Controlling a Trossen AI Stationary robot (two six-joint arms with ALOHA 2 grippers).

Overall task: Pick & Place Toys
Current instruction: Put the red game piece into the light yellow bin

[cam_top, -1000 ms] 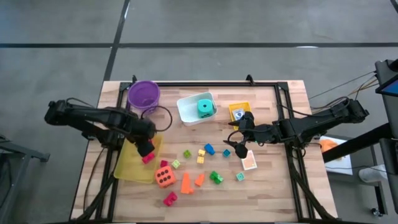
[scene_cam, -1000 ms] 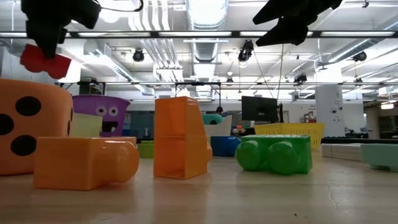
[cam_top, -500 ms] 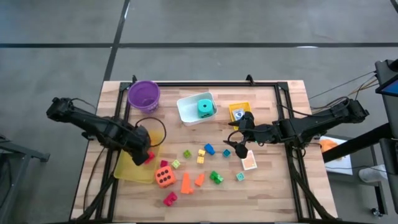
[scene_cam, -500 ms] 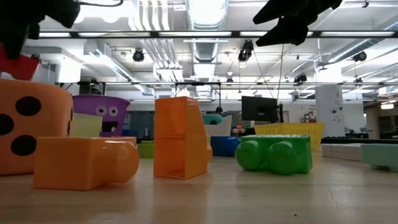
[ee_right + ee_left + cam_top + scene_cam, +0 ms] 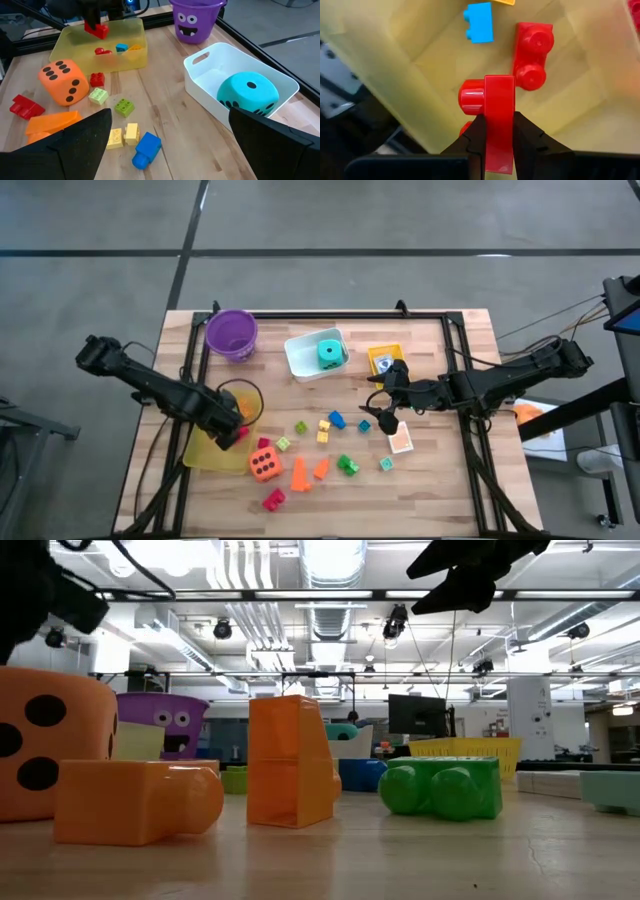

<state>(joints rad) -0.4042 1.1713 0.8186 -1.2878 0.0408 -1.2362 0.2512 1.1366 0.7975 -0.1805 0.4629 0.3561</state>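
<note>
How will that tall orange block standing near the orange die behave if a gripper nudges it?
The tall orange block stands upright on a narrow base, so a high push would probably tip it. It looks like hollow, hard plastic, so likely light and stiff. Its glossy faces may slip on the wooden table rather than grip.

orange die cut off at low view's edge, left arm mostly out of frame

A red block hangs pinched upright over the yellow tray, where a second red block and a blue block lie.
</note>
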